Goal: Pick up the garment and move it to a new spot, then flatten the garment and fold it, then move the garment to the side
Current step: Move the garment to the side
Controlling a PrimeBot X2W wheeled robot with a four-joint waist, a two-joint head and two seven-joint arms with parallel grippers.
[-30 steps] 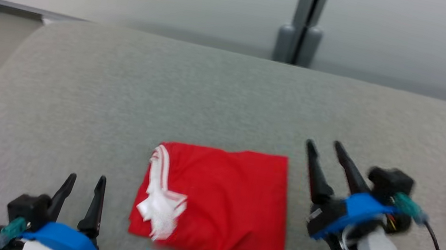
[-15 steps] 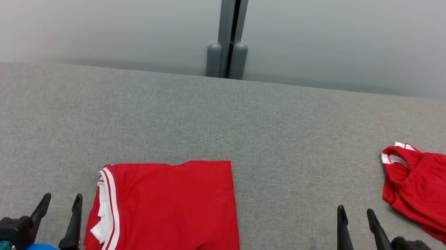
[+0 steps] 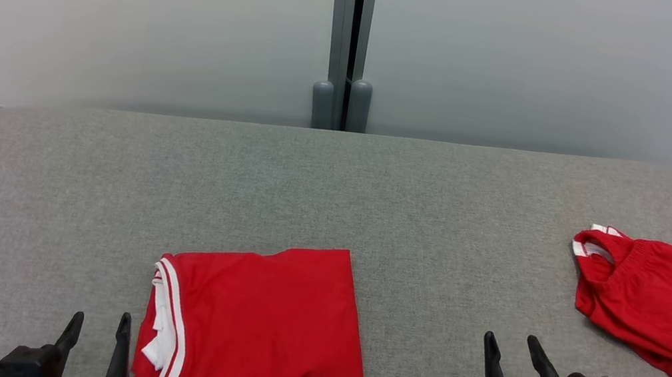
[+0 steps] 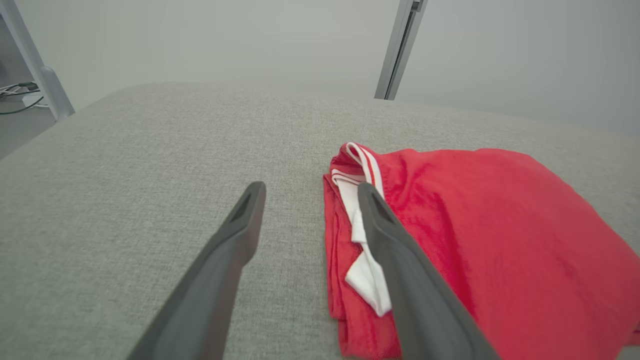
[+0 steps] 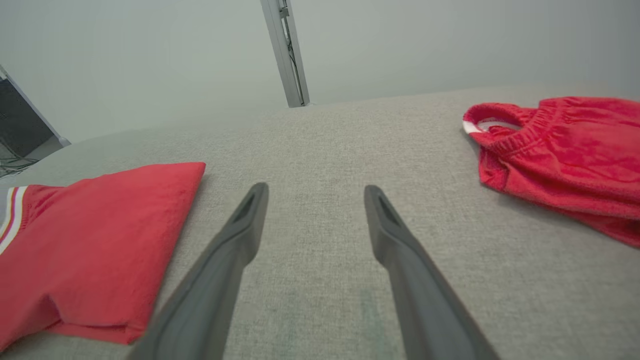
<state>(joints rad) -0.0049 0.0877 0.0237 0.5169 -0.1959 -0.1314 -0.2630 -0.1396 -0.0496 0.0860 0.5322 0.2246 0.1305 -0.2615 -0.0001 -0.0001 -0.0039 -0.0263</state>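
At your lower left, the left gripper (image 3: 102,317) had its tapered dark fingers parted and empty, just beside the striped edge of the folded garment (image 3: 261,318), a smooth red rectangle with white trim. Your right gripper (image 3: 511,338) stood equally parted over the bare grey woven surface (image 3: 311,178). Farther right lay crumpled red shorts (image 3: 654,306) with a gathered waistband.

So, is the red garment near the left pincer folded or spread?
Folded. The red garment lies as a compact rectangle, layers showing at its near edge.
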